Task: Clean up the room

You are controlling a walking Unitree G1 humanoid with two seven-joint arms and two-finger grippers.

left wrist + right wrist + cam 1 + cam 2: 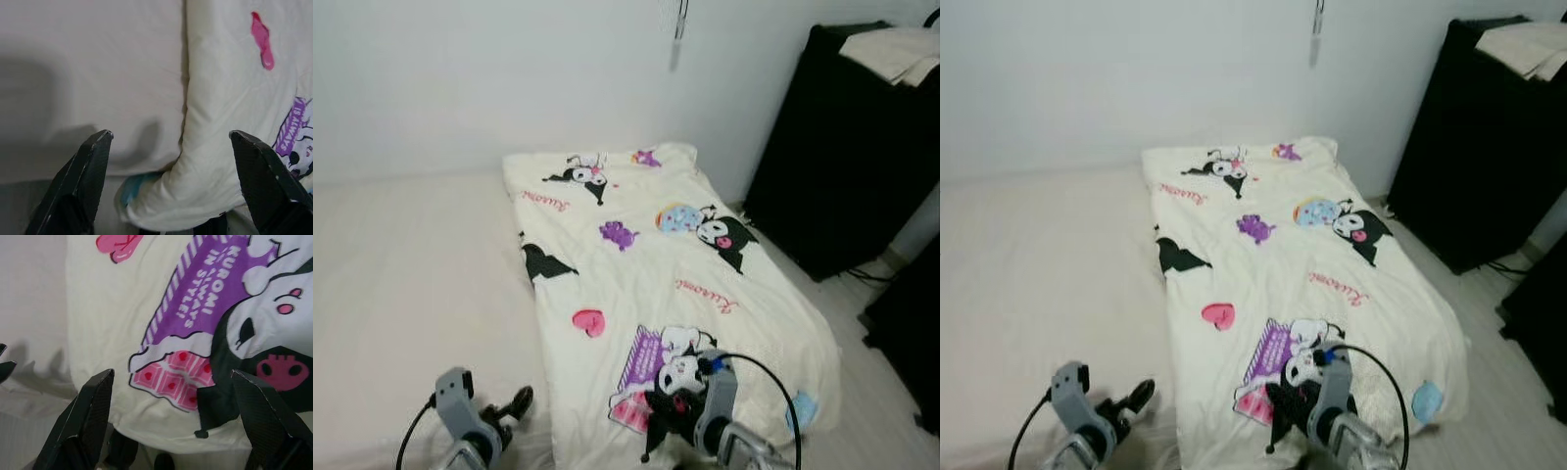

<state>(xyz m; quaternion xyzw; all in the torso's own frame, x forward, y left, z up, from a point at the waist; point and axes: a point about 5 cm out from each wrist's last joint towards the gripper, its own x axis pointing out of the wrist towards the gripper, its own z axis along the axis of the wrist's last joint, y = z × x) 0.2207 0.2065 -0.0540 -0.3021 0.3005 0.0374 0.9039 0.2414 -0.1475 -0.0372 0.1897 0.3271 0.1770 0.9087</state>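
A cream blanket [646, 274] printed with black, purple and pink cartoon figures lies spread lengthwise over the right side of a bed with a pale sheet [411, 284]. My left gripper [171, 134] is open at the bed's near edge, its fingers [516, 401] just left of the blanket's near left corner [195, 196]. My right gripper [171, 374] is open too, low over the blanket's near end above the purple and pink print [195, 323]. Nothing is between either pair of fingers.
A tall black cabinet [842, 147] stands right of the bed with folded pale cloth [896, 49] on top. Light floor [862, 323] runs between them, with a cable and another dark object [911, 323] at far right. A white wall backs the bed.
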